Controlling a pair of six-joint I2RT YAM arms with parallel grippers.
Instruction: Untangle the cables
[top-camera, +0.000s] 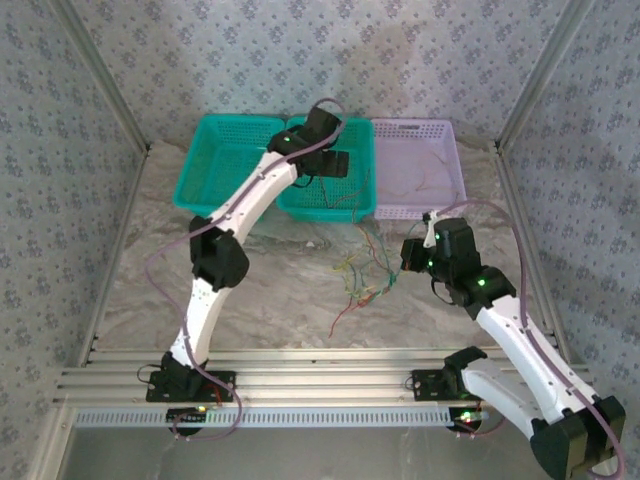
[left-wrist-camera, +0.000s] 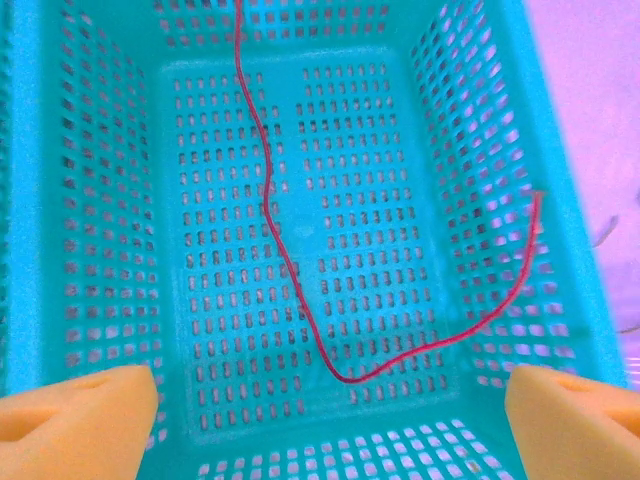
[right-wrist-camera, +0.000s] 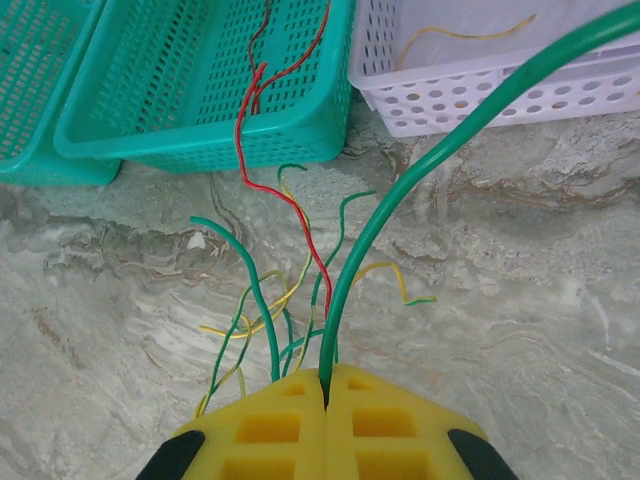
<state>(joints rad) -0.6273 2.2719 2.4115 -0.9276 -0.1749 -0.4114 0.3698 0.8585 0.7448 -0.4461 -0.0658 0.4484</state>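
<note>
Lying in a loose knot on the pale marbled surface (top-camera: 250, 290), the thin red, yellow and green cables (top-camera: 362, 275) sit just in front of the baskets, between the two arms. One thin green wire (right-wrist-camera: 400, 190) rises from that knot, pinched between the closed yellow foam pads of the right tool (right-wrist-camera: 326, 378) — it arcs up and off to the right. Red strands (right-wrist-camera: 250, 150) drape over the near rim of the middle teal plastic basket (left-wrist-camera: 100, 200) down to the knot. A thin red wire (left-wrist-camera: 290, 270) curves across that basket's floor, one end climbing its right wall. The left tool (left-wrist-camera: 325, 415) hangs above it, its orange pads (left-wrist-camera: 75, 415) wide apart, gripping nothing. A lilac plastic basket (top-camera: 400, 150) alongside holds a yellowish strand (right-wrist-camera: 470, 32) — a second teal basket (top-camera: 225, 165) stands on the other side.
</note>
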